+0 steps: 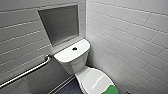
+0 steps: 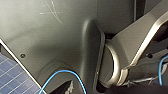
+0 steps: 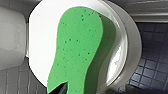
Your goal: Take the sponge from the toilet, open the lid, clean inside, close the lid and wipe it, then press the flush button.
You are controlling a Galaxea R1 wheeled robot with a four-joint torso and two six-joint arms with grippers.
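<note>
Head view: the toilet (image 1: pixel 75 60) sits lower centre with its lid (image 1: pixel 96 81) down and the sponge (image 1: pixel 110 90) at the lid's front, cut off by the bottom edge. I judge the pickup is at most in hand, with opening, cleaning, closing, wiping and flushing all left. In the right wrist view the sponge shows large over the lid with a dark tip of the right tool (image 3: pixel 61 88) at its end, but whether that tool is open or gripping I cannot tell.

Bright green foam sponge (image 3: pixel 77 47), darker pinhole speckles. Glossy white oval plastic lid (image 1: pixel 92 77), bright streak of reflected light. Pale grey wall tiles (image 1: pixel 130 37), brick-laid. Dark navy small-square floor tiles (image 3: pixel 152 50), lighter grout.
</note>
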